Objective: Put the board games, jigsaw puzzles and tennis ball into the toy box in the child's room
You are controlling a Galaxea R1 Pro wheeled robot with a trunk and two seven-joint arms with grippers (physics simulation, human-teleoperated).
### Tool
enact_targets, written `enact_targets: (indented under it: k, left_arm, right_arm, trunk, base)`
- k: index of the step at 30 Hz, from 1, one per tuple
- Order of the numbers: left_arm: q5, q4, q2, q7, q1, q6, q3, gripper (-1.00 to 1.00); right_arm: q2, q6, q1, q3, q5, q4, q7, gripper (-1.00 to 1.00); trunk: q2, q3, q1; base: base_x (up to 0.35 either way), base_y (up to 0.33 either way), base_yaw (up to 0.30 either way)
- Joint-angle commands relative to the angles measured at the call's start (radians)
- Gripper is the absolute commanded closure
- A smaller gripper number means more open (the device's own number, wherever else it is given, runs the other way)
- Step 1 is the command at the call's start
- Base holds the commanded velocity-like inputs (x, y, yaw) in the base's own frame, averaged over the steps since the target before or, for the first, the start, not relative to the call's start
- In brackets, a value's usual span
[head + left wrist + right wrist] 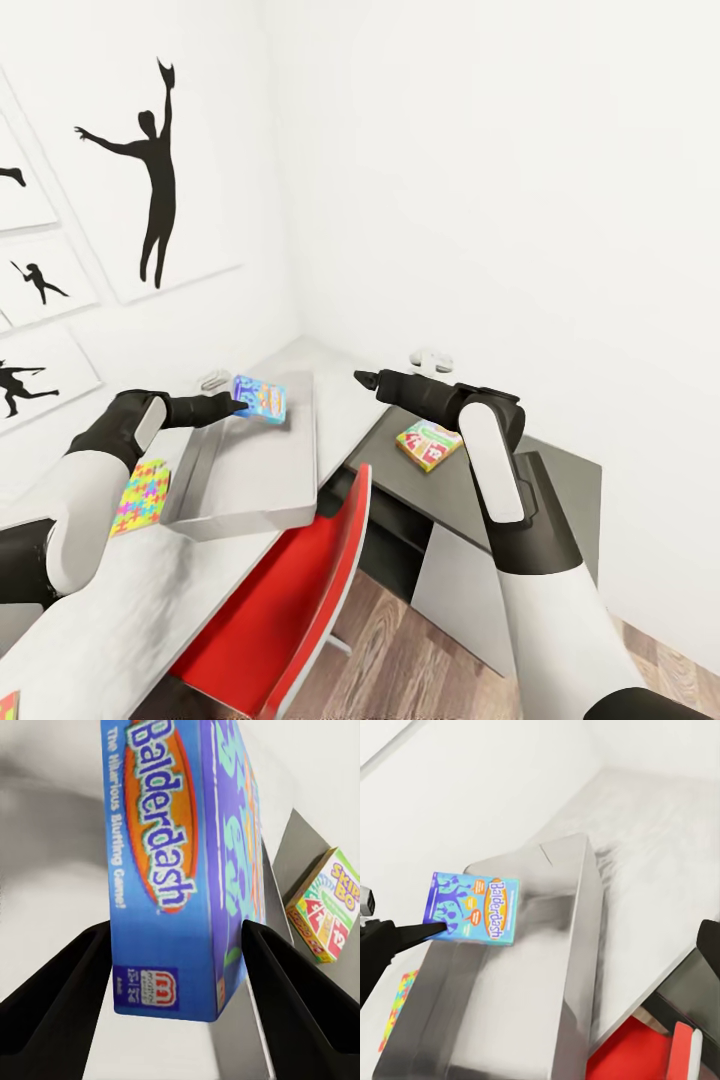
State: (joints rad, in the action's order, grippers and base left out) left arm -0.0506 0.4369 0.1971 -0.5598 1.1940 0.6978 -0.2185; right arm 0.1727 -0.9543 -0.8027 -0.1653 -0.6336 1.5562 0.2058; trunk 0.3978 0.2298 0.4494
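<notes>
board games: 2 | jigsaw puzzles: 2 | toy box: 1 | red chair: 1

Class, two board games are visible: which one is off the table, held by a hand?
The blue Balderdash box, held over the toy box by the left hand; the Skip-Bo box lies on the dark cabinet top.

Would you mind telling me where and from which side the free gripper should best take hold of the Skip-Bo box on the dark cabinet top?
Probably by its two long edges, coming from above: the Skip-Bo box lies flat on the dark cabinet top, so only its thin sides offer purchase. The right gripper hovers nearby.
</notes>
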Motion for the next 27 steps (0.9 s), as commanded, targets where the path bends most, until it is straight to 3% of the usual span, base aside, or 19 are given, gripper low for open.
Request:
enact_targets:
  k: [1, 13, 22, 27]
  left_arm:
    - [-0.006, 0.000, 0.000, 0.000, 0.001, 0.008, -0.004, 1.00]
    - [-0.005, 0.019, -0.005, 0.001, 0.001, -0.013, -0.004, 1.00]
    - [-0.004, 0.038, -0.028, 0.002, 0.001, -0.020, -0.002, 1.00]
    - [-0.005, 0.038, -0.036, 0.003, 0.001, -0.021, 0.050, 1.00]
  right_arm:
    - [0.000, -0.003, -0.001, 0.000, -0.011, 0.001, 0.010, -1.00]
    - [0.000, -0.003, -0.001, 0.000, -0.011, 0.001, 0.010, -1.00]
    - [-0.001, -0.003, -0.001, 0.000, -0.011, 0.001, 0.010, -1.00]
    - [-0.001, -0.003, -0.001, -0.001, -0.012, 0.001, 0.010, -1.00]
  trunk:
    - [0.002, 0.004, 0.001]
    - [0.002, 0.023, 0.001]
    - [0.002, 0.038, 0.001]
    - [0.002, 0.046, 0.001]
  base:
    - [0.000, 0.000, -0.002]
    - [0.000, 0.000, 0.000]
    - [0.000, 0.000, 0.000]
    - [0.000, 0.000, 0.000]
